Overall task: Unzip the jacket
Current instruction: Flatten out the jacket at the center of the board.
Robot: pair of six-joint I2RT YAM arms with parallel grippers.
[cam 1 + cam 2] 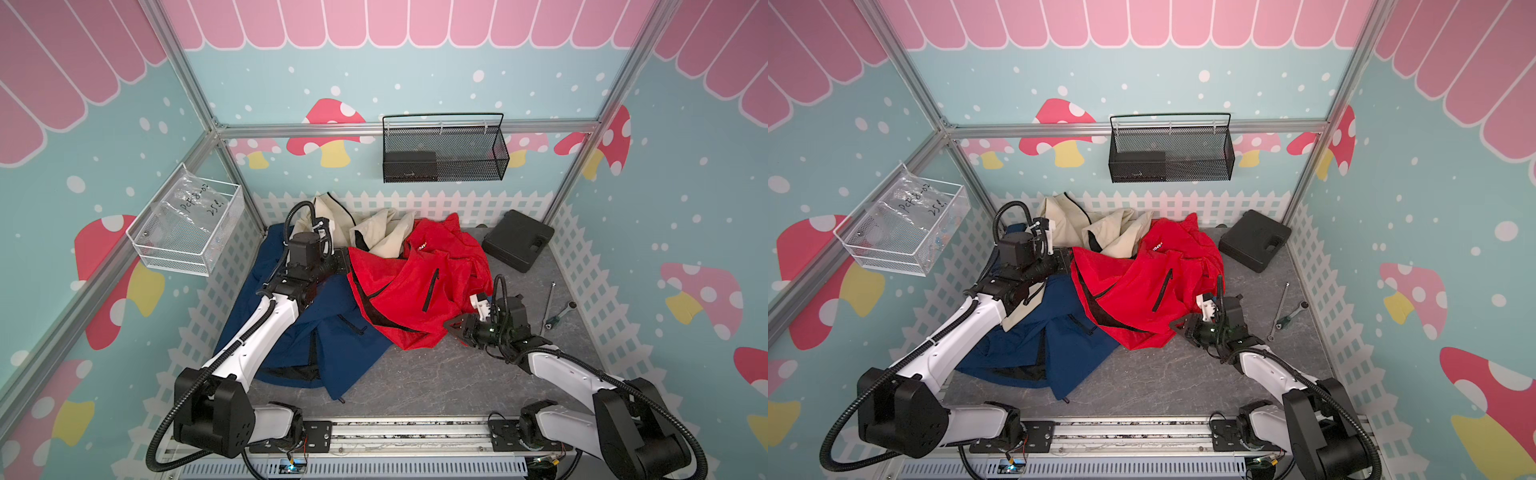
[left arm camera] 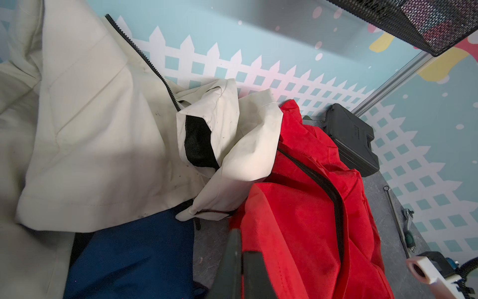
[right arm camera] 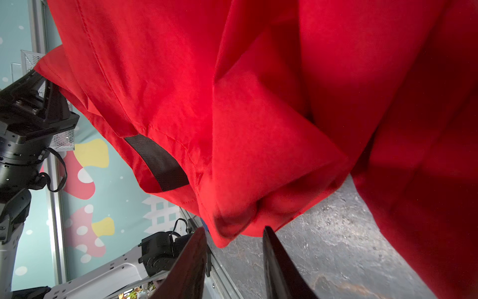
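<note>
A red jacket point(image 1: 415, 286) point(image 1: 1133, 282) lies crumpled in the middle of the table, on top of two other jackets. Its black zipper point(image 2: 323, 186) runs along one fold in the left wrist view. My left gripper point(image 1: 347, 266) point(image 2: 239, 233) is shut on the red jacket's left edge, with red cloth pinched between its fingers. My right gripper point(image 1: 451, 328) point(image 3: 234, 230) stands open at the jacket's lower right corner. That corner of the red jacket point(image 3: 232, 103) hangs into the gap at the fingertips, unpinched.
A navy jacket point(image 1: 324, 345) lies under my left arm and a cream jacket point(image 1: 374, 228) at the back. A black case point(image 1: 517, 241) and wrenches point(image 1: 557, 311) lie at the right. A black mesh basket point(image 1: 444, 149) and a white wire basket point(image 1: 187, 228) hang on the walls.
</note>
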